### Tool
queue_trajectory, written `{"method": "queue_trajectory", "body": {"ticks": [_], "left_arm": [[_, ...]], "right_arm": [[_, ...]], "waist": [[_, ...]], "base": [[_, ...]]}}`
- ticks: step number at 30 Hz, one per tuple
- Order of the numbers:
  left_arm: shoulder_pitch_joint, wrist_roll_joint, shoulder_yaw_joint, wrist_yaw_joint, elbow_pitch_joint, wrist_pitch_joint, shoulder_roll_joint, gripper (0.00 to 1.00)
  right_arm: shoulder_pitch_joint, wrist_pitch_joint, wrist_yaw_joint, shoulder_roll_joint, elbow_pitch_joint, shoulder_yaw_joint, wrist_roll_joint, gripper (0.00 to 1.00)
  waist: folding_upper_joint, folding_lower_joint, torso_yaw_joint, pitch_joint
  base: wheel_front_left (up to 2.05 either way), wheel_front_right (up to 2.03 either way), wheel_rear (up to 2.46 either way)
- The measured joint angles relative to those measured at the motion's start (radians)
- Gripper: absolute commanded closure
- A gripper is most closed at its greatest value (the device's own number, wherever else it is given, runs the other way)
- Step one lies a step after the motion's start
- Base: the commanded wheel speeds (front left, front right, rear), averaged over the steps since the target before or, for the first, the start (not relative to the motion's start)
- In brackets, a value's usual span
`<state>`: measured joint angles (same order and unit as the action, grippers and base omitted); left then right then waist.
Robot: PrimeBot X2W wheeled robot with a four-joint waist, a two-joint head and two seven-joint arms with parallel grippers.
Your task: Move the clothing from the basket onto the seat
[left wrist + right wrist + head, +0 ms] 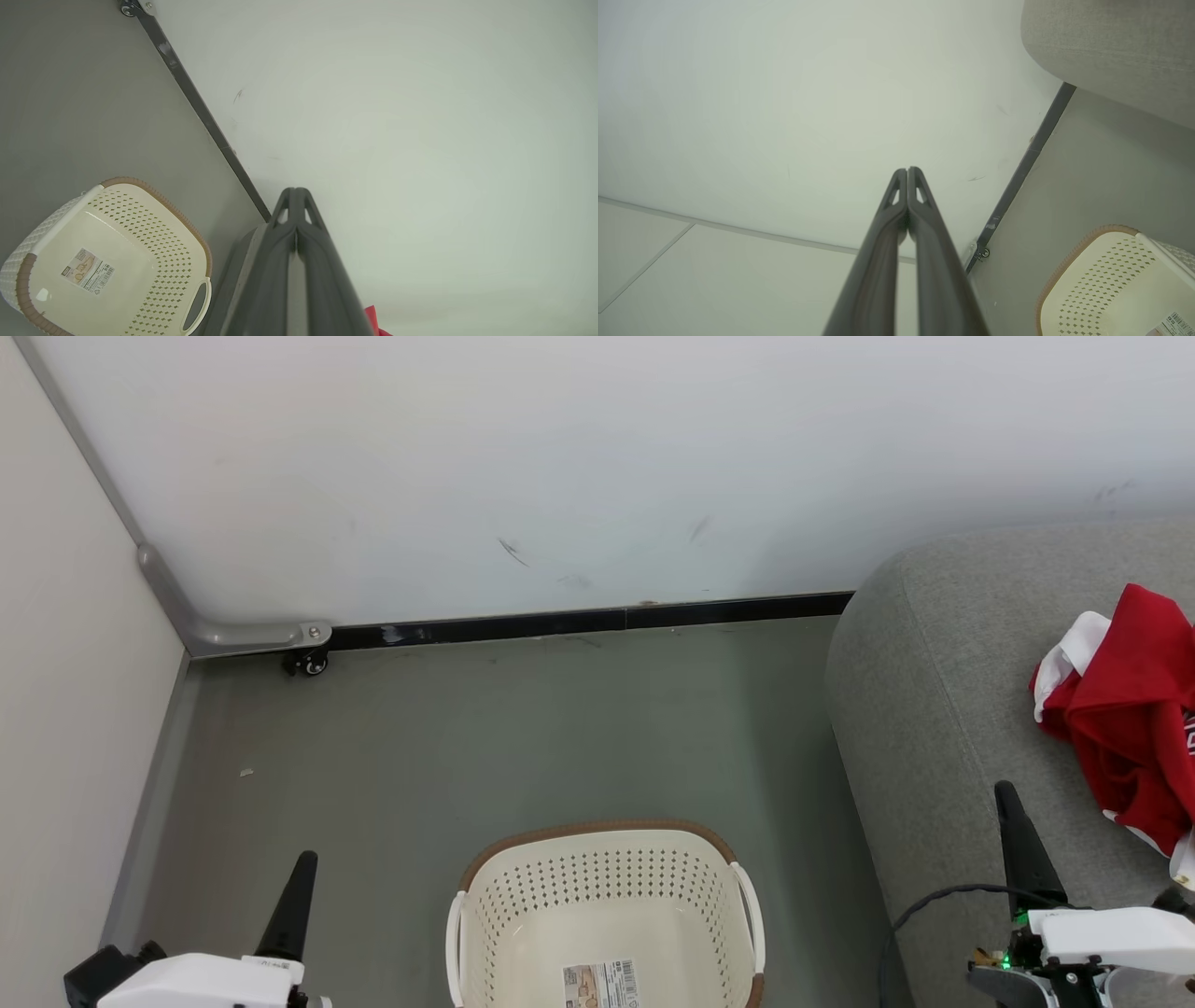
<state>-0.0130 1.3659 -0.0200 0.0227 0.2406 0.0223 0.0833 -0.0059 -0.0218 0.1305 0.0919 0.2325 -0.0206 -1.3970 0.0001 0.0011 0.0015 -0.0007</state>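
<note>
Red clothing (1134, 709) with white trim lies bunched on the grey seat (934, 709), at the right edge of the head view. The cream basket (597, 882) sits on the grey floor (420, 756) just left of the seat, with a label sticker (602, 987) on its bare bottom. The left gripper (303, 873) is at low left, fingers pressed together, gripping nothing. The right gripper (1008, 807) shows against the seat, near the clothing but apart from it, its fingers also pressed together on nothing. Behind is a white wall (597, 457) with a black baseboard (597, 619).

Right claw (906, 171) fingers pressed together, holding nothing, aimed at white wall (784, 93). Cream basket (1099, 275) on grey floor (1111, 177), label (1176, 324) inside. Grey seat (1111, 46) corner near black baseboard (1027, 158).
</note>
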Motion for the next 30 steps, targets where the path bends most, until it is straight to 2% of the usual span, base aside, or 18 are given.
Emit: {"method": "queue_trajectory", "body": {"ticks": [19, 30], "left_arm": [[-0.032, 0.256, 0.07, 0.087, 0.011, 0.058, -0.025, 1.0], [-0.032, 0.26, 0.074, 0.092, 0.017, 0.058, -0.027, 1.0]], "right_arm": [[-0.043, 0.041, 0.0, 0.014, 0.021, -0.008, -0.286, 1.0], [-0.043, 0.041, 0.0, 0.014, 0.025, -0.009, -0.293, 1.0]], "waist": [[0.0, -0.0005, -0.002, 0.004], [0.0, -0.0006, -0.002, 0.004]], "base": [[0.0, 0.0, 0.0], [0.0, 0.0, 0.0]]}}
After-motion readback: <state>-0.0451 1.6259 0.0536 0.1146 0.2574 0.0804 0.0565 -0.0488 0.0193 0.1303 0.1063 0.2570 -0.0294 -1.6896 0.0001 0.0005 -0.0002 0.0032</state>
